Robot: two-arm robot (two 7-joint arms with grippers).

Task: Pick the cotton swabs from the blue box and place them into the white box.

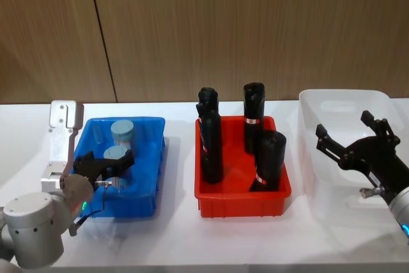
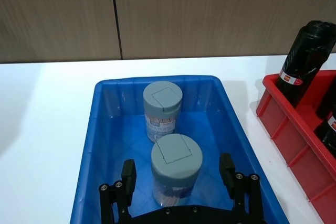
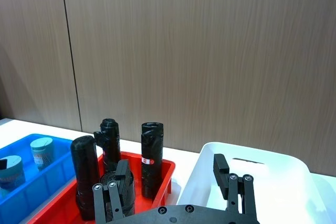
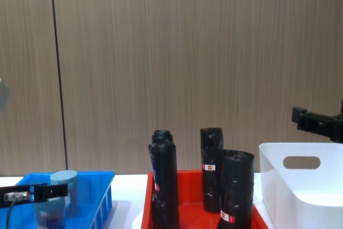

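Note:
Two cotton swabs tubs with pale grey lids stand in the blue box (image 1: 144,177). The far tub (image 1: 122,132) (image 2: 163,109) is near the back wall. The near tub (image 1: 115,155) (image 2: 176,167) stands between the fingers of my left gripper (image 1: 107,162) (image 2: 177,172), which is open, with a gap showing on each side of the tub. My right gripper (image 1: 344,130) (image 3: 172,174) hovers open above the white box (image 1: 358,103) (image 3: 262,167) with nothing between its fingers.
A red tray (image 1: 243,199) with several tall black rolls (image 1: 254,114) stands between the two boxes. A white and grey bracket (image 1: 61,135) rises just left of the blue box. A wooden wall closes off the back of the white table (image 1: 192,241).

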